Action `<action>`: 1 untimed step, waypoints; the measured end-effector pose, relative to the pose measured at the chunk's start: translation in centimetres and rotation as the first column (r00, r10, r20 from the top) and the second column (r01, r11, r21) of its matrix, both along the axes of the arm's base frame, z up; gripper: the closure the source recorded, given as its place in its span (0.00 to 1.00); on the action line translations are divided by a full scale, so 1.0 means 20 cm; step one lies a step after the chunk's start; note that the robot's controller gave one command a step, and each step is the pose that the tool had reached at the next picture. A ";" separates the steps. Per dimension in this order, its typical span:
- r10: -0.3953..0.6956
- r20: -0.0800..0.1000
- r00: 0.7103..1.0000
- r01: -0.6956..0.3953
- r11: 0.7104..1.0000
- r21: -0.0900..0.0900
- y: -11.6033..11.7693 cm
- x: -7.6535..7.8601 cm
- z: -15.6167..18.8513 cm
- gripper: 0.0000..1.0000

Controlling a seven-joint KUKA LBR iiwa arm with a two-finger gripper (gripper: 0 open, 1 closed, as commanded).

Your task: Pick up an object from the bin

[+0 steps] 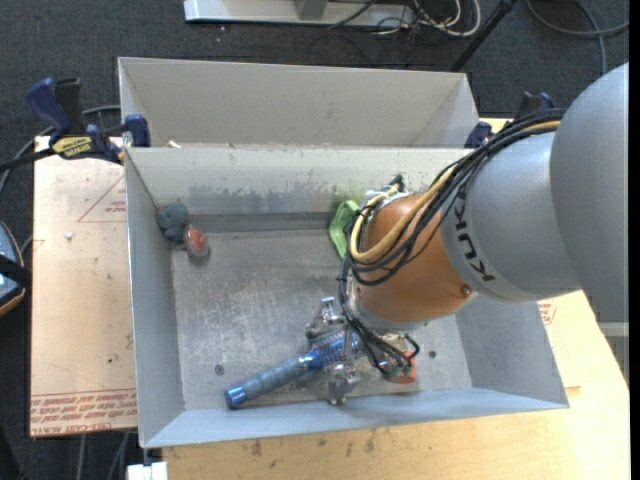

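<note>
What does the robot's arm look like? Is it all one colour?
No. The arm is a fat, round, silvery-grey tube with dark KUKA letters on it. Its wrist wears a shiny orange cover, round like a ball. Black and pale yellow cables loop over the cover. At the tip sits a small silver metal gripper.

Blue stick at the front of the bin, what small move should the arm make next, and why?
Probably ease the gripper straight down onto the right end of the blue stick: it sits over that end, and the stick lies flat near the front wall of the bin, with bare floor beside it.
</note>
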State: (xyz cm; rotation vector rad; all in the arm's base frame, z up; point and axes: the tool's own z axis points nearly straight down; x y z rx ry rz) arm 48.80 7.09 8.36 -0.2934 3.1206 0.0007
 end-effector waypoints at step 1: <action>0.004 -0.007 1.000 -0.004 1.000 0.000 0.01 -0.01 0.01 1.00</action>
